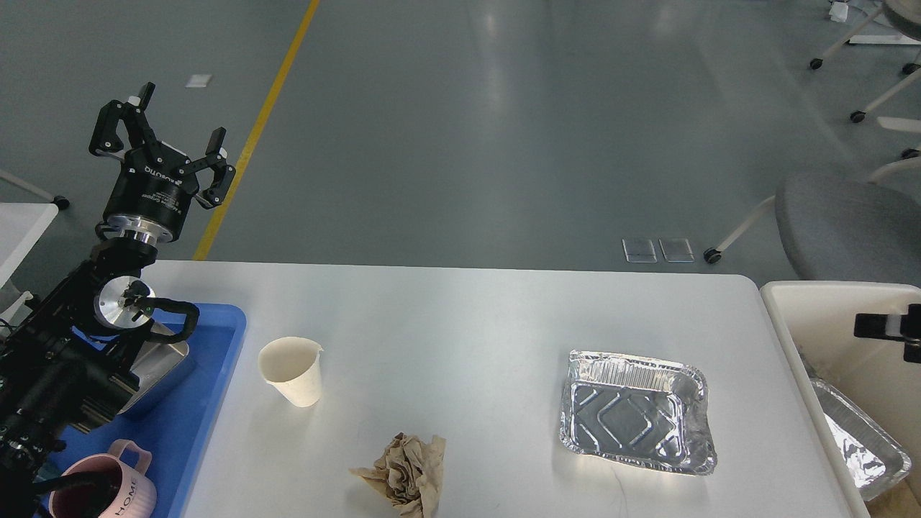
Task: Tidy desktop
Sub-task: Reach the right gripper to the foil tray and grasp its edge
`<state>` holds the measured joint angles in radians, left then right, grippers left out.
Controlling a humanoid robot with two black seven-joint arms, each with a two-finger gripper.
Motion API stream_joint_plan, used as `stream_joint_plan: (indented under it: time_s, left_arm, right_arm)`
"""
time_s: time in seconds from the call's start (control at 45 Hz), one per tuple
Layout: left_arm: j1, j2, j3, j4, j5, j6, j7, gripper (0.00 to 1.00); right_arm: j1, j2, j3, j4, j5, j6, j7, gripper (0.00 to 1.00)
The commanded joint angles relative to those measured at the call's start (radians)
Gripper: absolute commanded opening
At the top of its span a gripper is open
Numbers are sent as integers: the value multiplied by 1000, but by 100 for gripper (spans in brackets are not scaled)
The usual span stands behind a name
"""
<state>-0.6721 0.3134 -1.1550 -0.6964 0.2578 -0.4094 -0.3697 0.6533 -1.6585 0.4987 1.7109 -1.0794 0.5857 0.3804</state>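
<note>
The white desktop [468,316] fills the lower middle of the head view. On it stand a cream paper cup [291,370], a crumpled brown paper ball [404,471] near the front edge, and an empty foil tray [637,411] at the right. My left gripper [180,137] is raised high above the table's far left corner, fingers spread open and empty. Of my right gripper only a small black part [888,325] shows at the right edge, over the cream bin; its fingers cannot be told apart.
A blue plastic tray [209,403] at the left holds a metal container [162,374] and a pink mug [119,485]. A cream bin [791,338] at the right holds another foil tray [860,446]. A grey chair [842,226] stands beyond the table.
</note>
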Motion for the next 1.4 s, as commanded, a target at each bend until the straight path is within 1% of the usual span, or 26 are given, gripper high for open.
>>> stream_joint_plan:
  time_s: [0.0,0.089,0.178,0.355,0.422,0.533,0.844,0.955,1.133,1.377]
  left_arm:
    - [-1,1,0,0,0,1,0,97]
    - [-1,1,1,-2,1,3,0,97]
    - [0,0,1,-2,1,8,0,97]
    - [17,0,1,-2,6,9,0,97]
    - [20,3,1,-2,8,9,0,97]
    - [32,7,1,-2,9,9,0,97]
    - [32,9,1,-2,11,12,2,97]
    - [32,10,1,-2,11,12,2,97]
    - [34,10,1,-2,11,12,2,97]
    - [36,10,1,0,11,12,2,97]
  right_arm:
    - [-35,114,-5,-76,-86,-20,-41,100]
    - [-60,195,-5,-122,-137,-35,-66,100]
    - [-67,285,-11,-172,-171,-58,-80,100]
    - [-92,425,-14,-275,-181,-64,-118,100]
    - [-116,468,-15,-304,-186,-67,-126,100]
    - [-141,523,-15,-346,-214,-72,-126,100]
    - [-135,756,-22,-516,-390,-75,-124,100]
    - [-133,822,-19,-608,-491,-84,-123,100]
    - [-133,885,-19,-695,-545,-84,-124,100]
    - [-135,944,-20,-726,-547,-83,-124,100]
